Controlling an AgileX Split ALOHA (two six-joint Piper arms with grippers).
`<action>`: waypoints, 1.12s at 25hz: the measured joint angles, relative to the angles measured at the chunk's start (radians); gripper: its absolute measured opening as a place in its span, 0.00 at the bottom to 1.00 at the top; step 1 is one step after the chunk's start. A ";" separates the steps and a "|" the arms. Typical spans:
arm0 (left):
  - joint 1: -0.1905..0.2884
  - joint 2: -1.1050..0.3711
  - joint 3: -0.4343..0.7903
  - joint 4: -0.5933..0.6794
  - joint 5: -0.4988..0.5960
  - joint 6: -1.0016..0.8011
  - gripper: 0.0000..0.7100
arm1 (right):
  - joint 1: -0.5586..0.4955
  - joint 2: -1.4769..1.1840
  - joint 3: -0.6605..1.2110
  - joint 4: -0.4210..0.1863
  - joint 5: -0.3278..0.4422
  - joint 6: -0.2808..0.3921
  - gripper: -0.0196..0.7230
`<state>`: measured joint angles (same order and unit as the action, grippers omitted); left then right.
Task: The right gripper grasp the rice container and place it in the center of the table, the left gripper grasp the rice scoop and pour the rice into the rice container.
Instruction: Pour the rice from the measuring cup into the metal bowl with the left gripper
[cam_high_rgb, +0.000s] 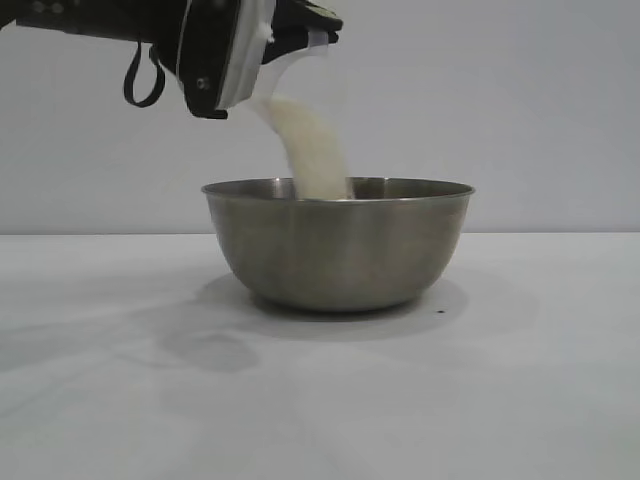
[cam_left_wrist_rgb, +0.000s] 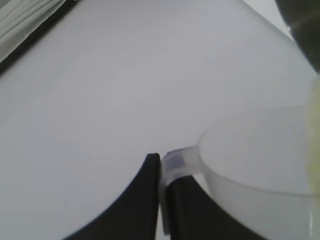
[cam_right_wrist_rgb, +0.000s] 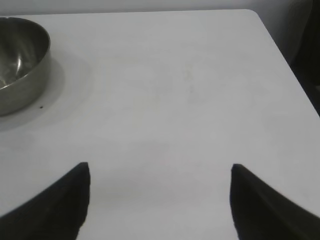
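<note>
Rice (cam_high_rgb: 312, 150) streams from the tilted rice scoop (cam_left_wrist_rgb: 260, 165), pinched by the left gripper (cam_left_wrist_rgb: 161, 200), into the rice container (cam_high_rgb: 338, 245); next, keep tipping until it empties. Right gripper (cam_right_wrist_rgb: 160, 200) hangs wide open, holding nothing.

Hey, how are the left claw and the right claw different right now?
The left claw is shut on the rice scoop handle; the right claw is open and holds nothing. The left claw is raised over the rice container, pouring rice; the right claw hangs above bare table beside it. Both are black.
</note>
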<state>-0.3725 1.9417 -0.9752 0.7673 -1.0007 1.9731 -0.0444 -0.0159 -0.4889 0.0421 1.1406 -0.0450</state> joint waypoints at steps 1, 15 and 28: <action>0.000 0.000 0.000 0.008 0.004 0.019 0.00 | 0.000 0.000 0.000 0.000 0.000 0.000 0.72; 0.000 0.000 -0.004 0.147 0.077 0.093 0.00 | 0.000 0.000 0.000 0.000 0.000 0.000 0.72; -0.010 0.000 -0.004 0.055 0.043 -0.080 0.00 | 0.000 0.000 0.000 0.000 0.000 0.000 0.72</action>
<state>-0.3829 1.9417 -0.9794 0.8223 -0.9579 1.8928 -0.0444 -0.0159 -0.4889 0.0421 1.1406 -0.0450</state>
